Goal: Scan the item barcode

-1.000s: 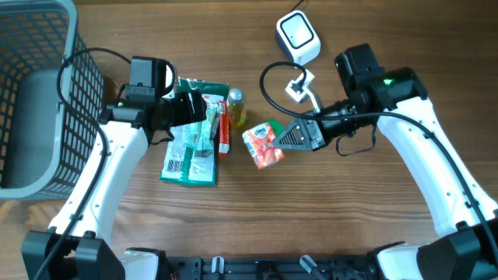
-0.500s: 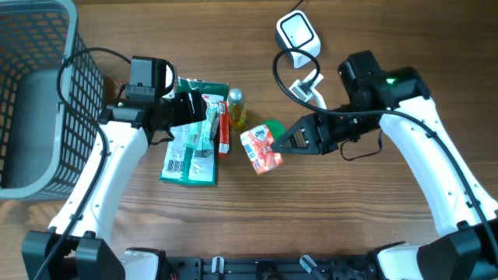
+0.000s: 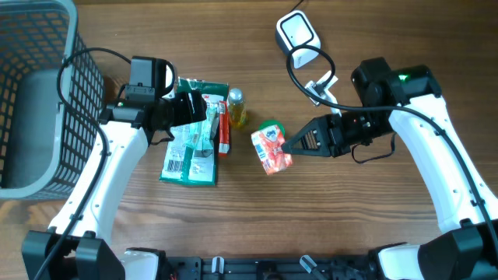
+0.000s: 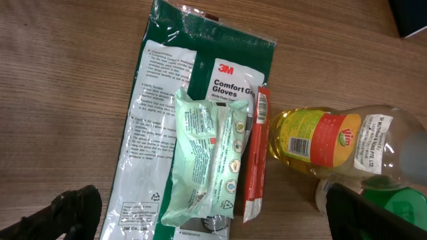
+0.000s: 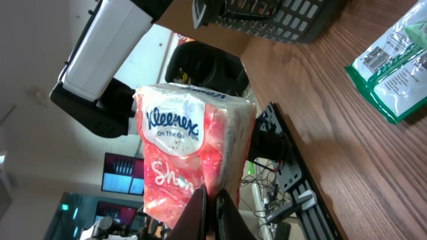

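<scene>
My right gripper [image 3: 292, 145] is shut on the edge of a red Kleenex tissue pack [image 3: 271, 148], held above the table's middle. The right wrist view has the pack [image 5: 193, 157] tilted, pinched between my closed fingers [image 5: 212, 208]. The white barcode scanner [image 3: 298, 36] stands at the back, well apart from the pack. My left gripper [image 3: 194, 109] hangs open over a pile of items. Its dark fingertips [image 4: 73, 212] straddle a mint wipes pack [image 4: 203, 160] without touching it.
The pile holds a green 3M gloves pack [image 3: 187, 155], a red sachet [image 3: 222, 131] and a yellow oil bottle [image 3: 236, 107]. A grey wire basket [image 3: 31, 101] fills the far left. The scanner's black cable [image 3: 299, 74] runs off the back edge.
My right arm has shifted rightward with the tissue pack, carrying it a little right over the table. The left arm has stayed still.
</scene>
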Controlling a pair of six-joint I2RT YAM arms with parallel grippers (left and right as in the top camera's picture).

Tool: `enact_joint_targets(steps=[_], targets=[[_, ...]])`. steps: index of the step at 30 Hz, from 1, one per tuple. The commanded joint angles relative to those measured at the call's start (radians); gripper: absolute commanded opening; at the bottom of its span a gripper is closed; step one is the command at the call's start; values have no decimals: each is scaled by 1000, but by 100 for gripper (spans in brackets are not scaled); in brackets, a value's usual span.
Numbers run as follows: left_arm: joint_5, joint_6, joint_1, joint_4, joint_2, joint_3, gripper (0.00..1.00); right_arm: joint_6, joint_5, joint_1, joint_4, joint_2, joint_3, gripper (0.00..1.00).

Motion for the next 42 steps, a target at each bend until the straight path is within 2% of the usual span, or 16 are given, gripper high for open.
enact_joint_targets(steps=[1,7,10,11,14,16,21,22,27,32,34,36,42], targets=[[11,-13,4,2,-2,10,100,-23,39,-3,0,-7,7,4],[11,-13,4,2,-2,10,100,-22,55,-3,30,-7,7,4],[11,-13,4,2,-2,10,100,1,232,-3,119,-6,6,4],[11,-13,4,2,-2,10,100,56,305,-3,158,-6,6,4],[11,-13,4,2,-2,10,100,388,607,-3,325,-6,6,4],[11,-13,4,2,-2,10,100,540,806,-3,393,-6,6,4],[11,-13,4,2,-2,10,100,668,1128,-3,411,-5,4,4],[11,-13,4,2,-2,10,100,735,1205,-2,413,-5,-3,4],[11,-13,4,2,-2,10,100,828,1222,-1,495,-3,-106,4],[11,-13,4,2,-2,10,100,949,1275,-1,759,-2,-348,4],[11,-13,4,2,-2,10,100,956,1282,-1,868,-2,-428,5],[11,-13,4,2,-2,10,100,955,1282,-1,933,-2,-478,12],[11,-13,4,3,-2,10,100,955,1302,-1,1011,-2,-535,13]])
